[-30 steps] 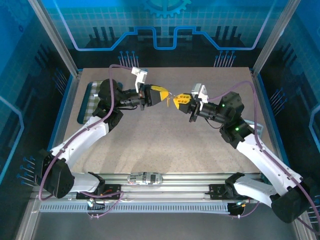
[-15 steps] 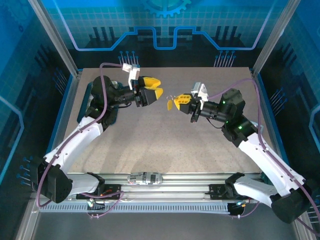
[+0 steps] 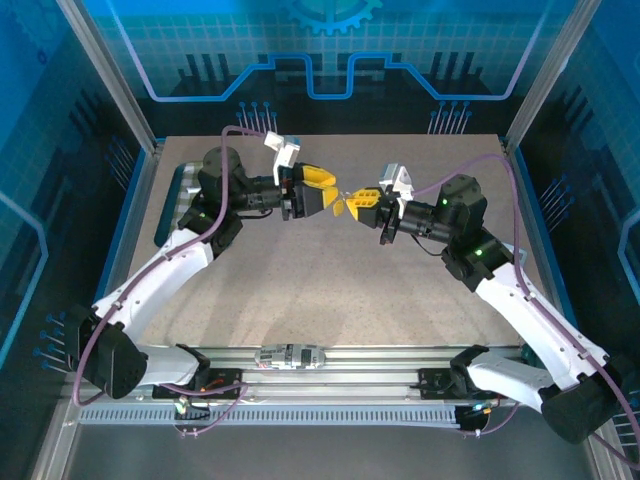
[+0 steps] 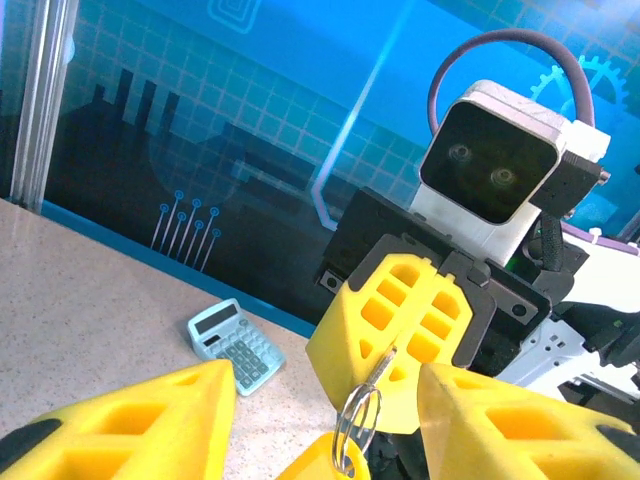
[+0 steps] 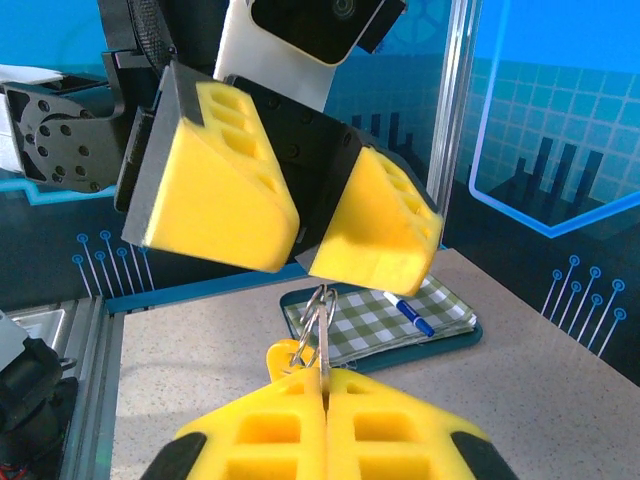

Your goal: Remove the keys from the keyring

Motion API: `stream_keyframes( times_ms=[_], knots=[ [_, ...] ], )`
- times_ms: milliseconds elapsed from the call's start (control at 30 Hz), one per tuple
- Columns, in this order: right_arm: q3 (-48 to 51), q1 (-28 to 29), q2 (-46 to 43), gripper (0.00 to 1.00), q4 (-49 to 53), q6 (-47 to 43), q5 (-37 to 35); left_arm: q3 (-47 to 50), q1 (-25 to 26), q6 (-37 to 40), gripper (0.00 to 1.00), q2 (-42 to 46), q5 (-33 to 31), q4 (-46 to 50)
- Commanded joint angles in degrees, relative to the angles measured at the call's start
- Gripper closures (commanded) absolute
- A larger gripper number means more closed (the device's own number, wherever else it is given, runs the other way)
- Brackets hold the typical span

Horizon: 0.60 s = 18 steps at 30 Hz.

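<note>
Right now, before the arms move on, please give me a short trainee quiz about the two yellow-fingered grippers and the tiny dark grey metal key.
1. True or false: the left gripper is shut on the tiny dark grey metal key.
2. What lies on the green-and-white checked mat? A a blue pen; B a red cup; C a spoon.
3. Short answer: is the tiny yellow-orange tag free of the key?
Key: 1 false, it is open; the right gripper clamps the key. 2 A. 3 no, a thin metal ring links them.
</note>
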<state>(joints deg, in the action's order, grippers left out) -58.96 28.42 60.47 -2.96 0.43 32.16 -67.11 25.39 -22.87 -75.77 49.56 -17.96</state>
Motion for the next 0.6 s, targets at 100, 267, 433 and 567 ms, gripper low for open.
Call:
stream_keyframes(
  times_ms=[100, 267, 433, 567],
  knots=[
    [-2.0, -0.1, 0.1, 1.00, 0.2, -0.3, 1.1, -2.3, 1.2, 1.7, 0.57, -0.8, 1.9, 1.1],
    [-1.8, 0.0, 0.0, 1.00, 0.2, -0.2, 1.1, -2.8, 1.6, 1.8, 0.82, -1.1, 2.5, 1.1],
    [-1.6, 0.0, -0.2, 1.00, 0.1, -0.2, 0.8, -1.7, 1.7, -0.7, 1.00, -0.8, 1.6, -2.4],
    [0.0, 0.0, -0.8, 1.00, -2.0, -0.1, -0.3, 1.1, 0.9, -7.6, 1.00, -0.2, -2.8, -10.4]
  ],
)
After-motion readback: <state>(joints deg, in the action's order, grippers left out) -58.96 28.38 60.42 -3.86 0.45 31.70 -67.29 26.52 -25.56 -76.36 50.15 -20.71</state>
